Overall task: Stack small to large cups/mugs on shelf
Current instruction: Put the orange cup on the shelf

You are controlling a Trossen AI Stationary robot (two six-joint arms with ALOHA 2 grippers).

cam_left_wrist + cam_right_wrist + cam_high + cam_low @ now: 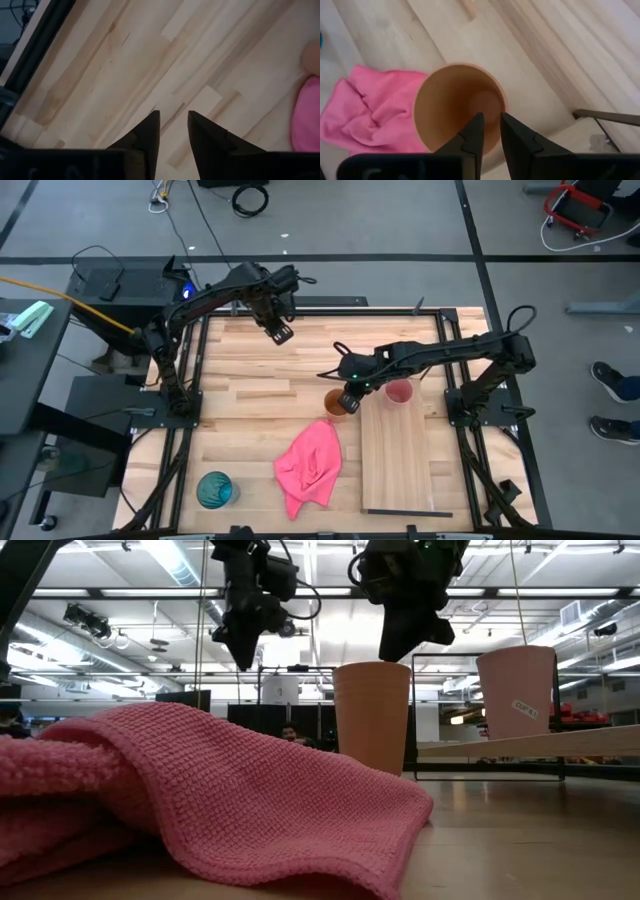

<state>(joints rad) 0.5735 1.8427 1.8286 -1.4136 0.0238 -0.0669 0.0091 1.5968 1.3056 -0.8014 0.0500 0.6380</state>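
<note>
Butcher-block tabletop [250, 380] under a bright, beamed ceiling [320, 620] — right fingers [475, 132] slightly parted above orange-brown cup [457, 107], left fingers [150, 132] slightly parted

Pink cup [399, 392] upright on shelf [397, 470]; orange cup [336, 402] beside, teal cup [215, 489] apparently far.

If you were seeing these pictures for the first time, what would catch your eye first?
Most striking is the crumpled pink cloth near the middle of the butcher-block tabletop. Just beyond it, the right pincer hovers over the rim of the round orange-brown cup, which stands upright on the tabletop beside the long light-wood shelf board. A small pink cup already stands on that board, and a translucent teal-blue cup sits alone by the left front corner.
</note>
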